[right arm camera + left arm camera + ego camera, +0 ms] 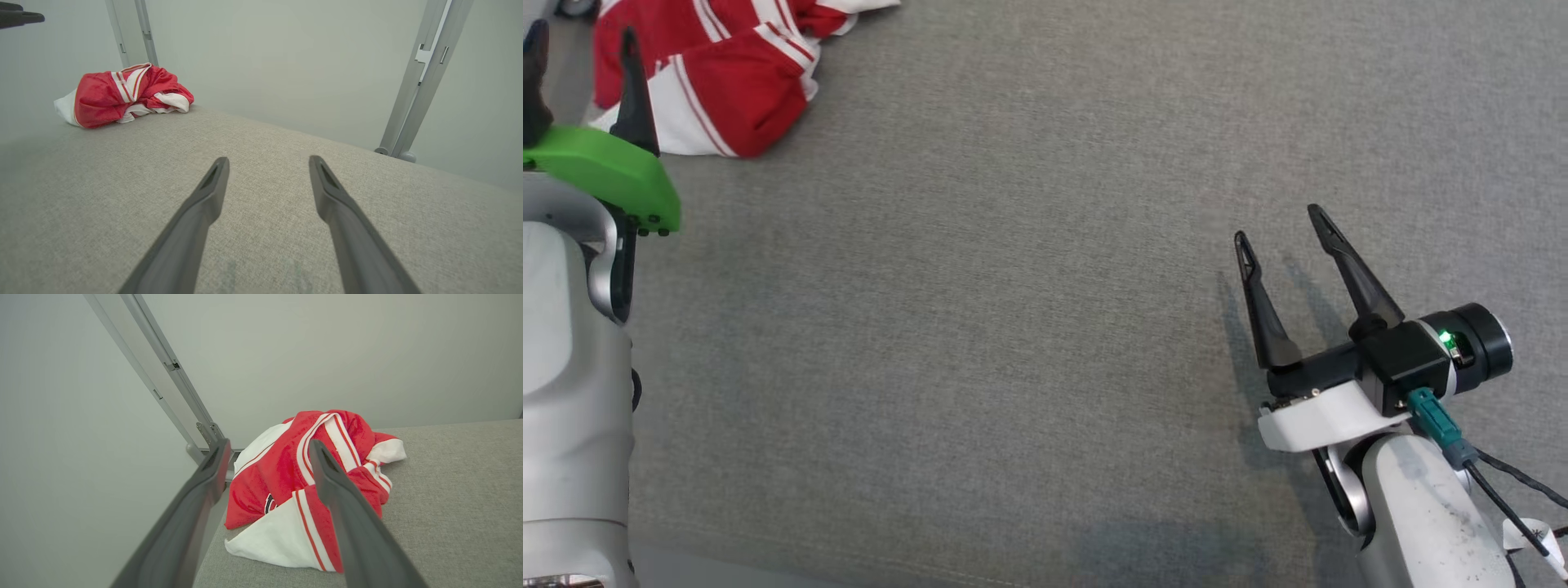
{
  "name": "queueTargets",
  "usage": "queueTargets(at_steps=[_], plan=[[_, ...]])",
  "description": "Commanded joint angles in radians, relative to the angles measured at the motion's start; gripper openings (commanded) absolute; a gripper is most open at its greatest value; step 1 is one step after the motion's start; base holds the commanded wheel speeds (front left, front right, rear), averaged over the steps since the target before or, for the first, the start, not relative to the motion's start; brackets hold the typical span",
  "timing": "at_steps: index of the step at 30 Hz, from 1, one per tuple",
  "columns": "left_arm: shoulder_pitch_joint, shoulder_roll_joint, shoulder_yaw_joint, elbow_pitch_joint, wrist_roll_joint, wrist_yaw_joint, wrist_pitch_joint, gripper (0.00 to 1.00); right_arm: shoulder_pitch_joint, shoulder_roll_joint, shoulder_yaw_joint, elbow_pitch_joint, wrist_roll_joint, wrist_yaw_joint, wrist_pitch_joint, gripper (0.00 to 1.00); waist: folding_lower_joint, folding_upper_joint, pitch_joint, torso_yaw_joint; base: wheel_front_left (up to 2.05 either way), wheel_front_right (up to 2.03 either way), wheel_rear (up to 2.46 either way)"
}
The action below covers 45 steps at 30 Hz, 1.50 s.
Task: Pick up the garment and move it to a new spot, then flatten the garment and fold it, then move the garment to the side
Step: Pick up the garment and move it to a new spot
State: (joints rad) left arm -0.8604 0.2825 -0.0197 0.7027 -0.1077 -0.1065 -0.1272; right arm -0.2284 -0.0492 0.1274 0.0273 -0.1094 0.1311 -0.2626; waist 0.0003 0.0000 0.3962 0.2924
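Crumpled red-and-white jersey garment (727,73) heaped at far left of grey cloth table (1013,327), just beyond wide-spread, empty left gripper (582,41); right gripper (1278,224) equally wide, near right. Likely light, limp, slippery: best pinched at a raised fold.

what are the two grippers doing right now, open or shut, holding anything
Left gripper: open, holding nothing, aimed at the crumpled red and white garment.
Right gripper: open, empty, over the grey fabric surface.

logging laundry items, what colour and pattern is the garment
The garment is red with white panels and red-and-white stripes; the left wrist view shows it best.
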Motion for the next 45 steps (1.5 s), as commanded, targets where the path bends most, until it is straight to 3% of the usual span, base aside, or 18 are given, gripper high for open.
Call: queueTargets(at_steps=[1, 11, 16, 17, 18, 19, 20, 32, 45], plan=[[-0.023, 0.005, -0.007, 0.033, -0.002, -0.006, 0.012, 1.00, -0.013, -0.002, -0.005, -0.012, -0.006, -0.001, -0.004, 1.00, -0.0003, 0.0000, 0.120, -0.117, 0.00, 0.00, 0.00], [-0.088, 0.037, -0.013, 0.255, -0.040, -0.003, 0.095, 1.00, -0.026, -0.002, -0.022, -0.049, -0.009, -0.001, -0.004, 1.00, -0.0003, 0.0000, 0.176, -0.136, 0.00, 0.00, 0.00], [-0.099, 0.038, -0.001, 0.322, -0.073, -0.011, 0.080, 1.00, -0.032, -0.002, -0.016, -0.054, -0.005, -0.001, -0.004, 1.00, -0.0003, 0.0000, 0.185, -0.134, 0.00, 0.00, 0.00], [-0.101, 0.036, 0.001, 0.330, -0.079, -0.012, 0.072, 0.81, -0.033, -0.002, -0.016, -0.055, -0.006, -0.001, -0.004, 1.00, -0.0003, 0.0000, 0.186, -0.134, 0.00, 0.00, 0.00], [-0.104, 0.035, 0.001, 0.339, -0.085, -0.013, 0.065, 0.48, -0.035, -0.002, -0.016, -0.056, -0.006, -0.001, -0.004, 1.00, -0.0003, 0.0000, 0.186, -0.133, 0.00, 0.00, 0.00], [-0.105, 0.033, -0.001, 0.348, -0.087, -0.014, 0.059, 0.03, -0.035, -0.002, -0.016, -0.055, -0.006, -0.001, -0.003, 1.00, -0.0003, 0.0000, 0.186, -0.133, 0.00, 0.00, 0.00], [-0.105, 0.033, -0.001, 0.359, -0.091, -0.013, 0.053, 0.00, -0.036, -0.002, -0.015, -0.054, -0.007, -0.001, -0.003, 1.00, -0.0003, 0.0000, 0.184, -0.132, 0.00, 0.00, 0.00], [-0.137, 0.066, -0.004, 0.385, -0.105, -0.008, -0.078, 0.00, -0.029, -0.002, -0.023, -0.038, 0.018, -0.001, -0.003, 1.00, -0.0003, 0.0000, 0.101, -0.116, 0.00, 0.00, 0.00], [-0.149, 0.124, -0.105, 0.198, -0.025, -0.015, -0.113, 0.00, 0.048, -0.002, -0.054, 0.001, 0.123, -0.001, -0.003, 1.00, -0.0003, 0.0000, -0.166, -0.164, 0.00, 0.00, 0.00]])
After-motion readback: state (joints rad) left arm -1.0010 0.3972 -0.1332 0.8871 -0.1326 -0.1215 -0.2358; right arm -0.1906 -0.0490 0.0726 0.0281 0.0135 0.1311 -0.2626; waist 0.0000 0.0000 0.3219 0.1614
